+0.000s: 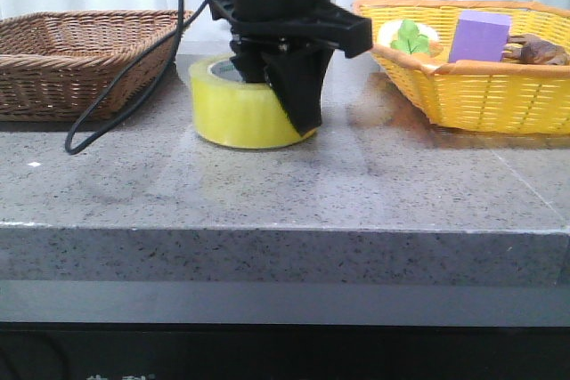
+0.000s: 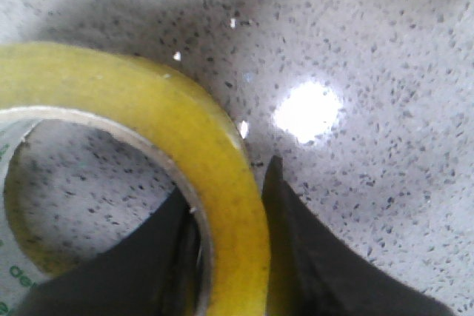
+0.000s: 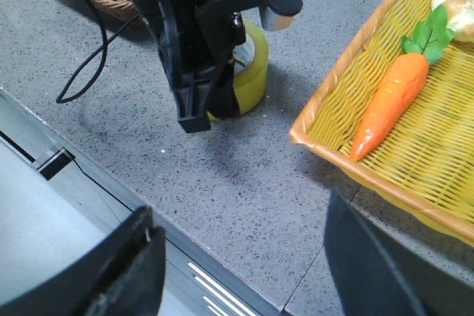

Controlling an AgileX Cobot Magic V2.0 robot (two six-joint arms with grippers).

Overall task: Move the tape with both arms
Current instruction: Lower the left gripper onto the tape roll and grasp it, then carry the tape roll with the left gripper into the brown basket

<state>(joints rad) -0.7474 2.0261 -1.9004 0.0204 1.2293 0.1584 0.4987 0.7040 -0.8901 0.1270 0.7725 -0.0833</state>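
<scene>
**Left end effector clamped on the tape roll at mid-table**

The tape, a wide roll of glossy yellow packing tape, lies flat on the grey speckled table, between a brown wicker basket on the left and a yellow woven basket on the right; it touches neither basket. The left end effector comes down on the roll from above; in the left wrist view one black finger sits inside the ring against the white core, and the other finger presses the outer yellow wall, so the jaws are closed on the roll's wall; green lettering shows faintly on the inner core. A black cable loops from the left arm down in the air in front of the brown basket and above the table.

The right end effector hangs clear of the table's front edge, well apart from the tape; its two dark fingers stand wide apart with nothing between them. The right wrist view also shows an orange toy carrot with green leaves lying in the yellow basket; the front view shows a purple block standing in that basket, with a brown item beside it that is too unclear to name.
</scene>
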